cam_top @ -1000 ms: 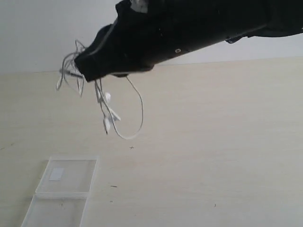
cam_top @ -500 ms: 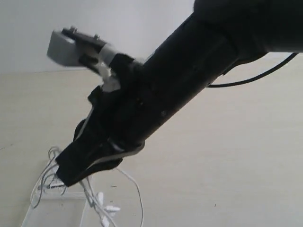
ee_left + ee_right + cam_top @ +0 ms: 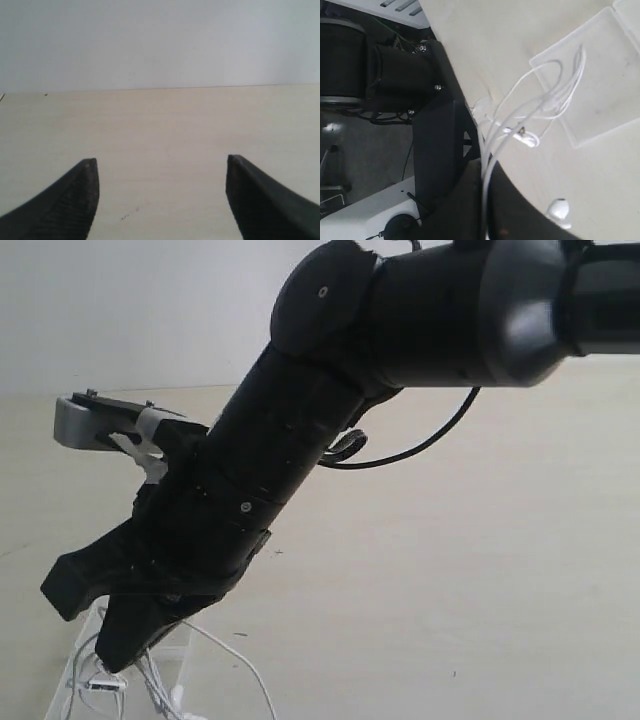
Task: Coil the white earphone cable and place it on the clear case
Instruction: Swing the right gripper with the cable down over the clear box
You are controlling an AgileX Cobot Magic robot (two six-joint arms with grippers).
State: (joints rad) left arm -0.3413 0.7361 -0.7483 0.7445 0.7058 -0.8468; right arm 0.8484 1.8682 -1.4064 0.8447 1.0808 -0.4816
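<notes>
The white earphone cable (image 3: 100, 685) hangs in loose loops from my right gripper (image 3: 105, 635), which is low at the near left, right over the clear case (image 3: 182, 660). In the right wrist view the right gripper (image 3: 485, 197) is shut on several strands of the cable (image 3: 545, 105). The loops spread over one half of the clear case (image 3: 600, 90). The cable's small inline control hangs just beside the case and an earbud (image 3: 559, 210) sits by a finger. My left gripper (image 3: 162, 167) is open over bare table, holding nothing.
The big black right arm (image 3: 330, 420) crosses the exterior view and hides much of the case. A black robot cable (image 3: 420, 445) loops behind it. Black robot hardware (image 3: 405, 85) stands past the table edge beside the case.
My right arm has come down from high above the table to the clear case at the near left, carrying the cable bundle. The loops now hang over the case.
</notes>
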